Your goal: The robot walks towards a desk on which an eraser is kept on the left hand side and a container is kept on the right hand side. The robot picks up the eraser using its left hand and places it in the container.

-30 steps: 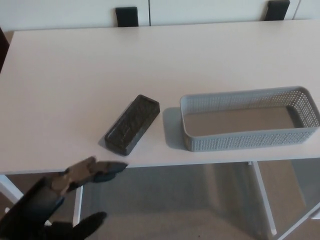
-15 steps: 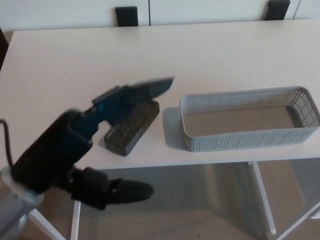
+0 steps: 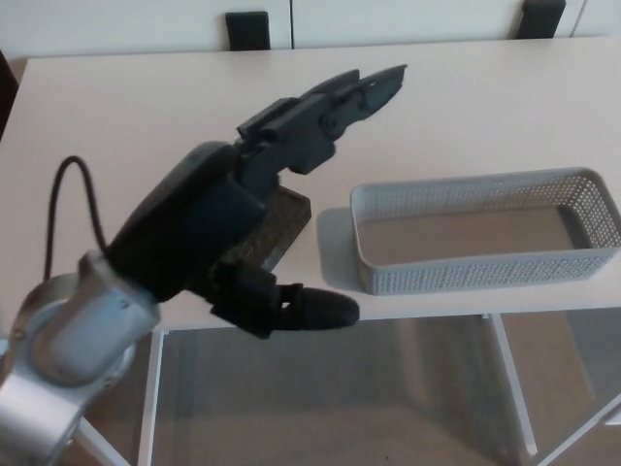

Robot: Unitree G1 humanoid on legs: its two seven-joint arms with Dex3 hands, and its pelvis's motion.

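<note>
left robot hand (image 3: 254, 199), spread wide and holding nothing, fingers (image 3: 354, 92) reaching forward, thumb (image 3: 309, 309) low at the bench (image 3: 116, 116) front edge. compared with half a second earlier it is higher and farther forward. the eraser (image 3: 281, 216) lies on the bench beneath the palm, mostly hidden, unmoved. the container (image 3: 485, 233) sits just right of it, unmoved.

left hand (image 3: 254, 199) raised, fingers (image 3: 357, 89) spread
</note>
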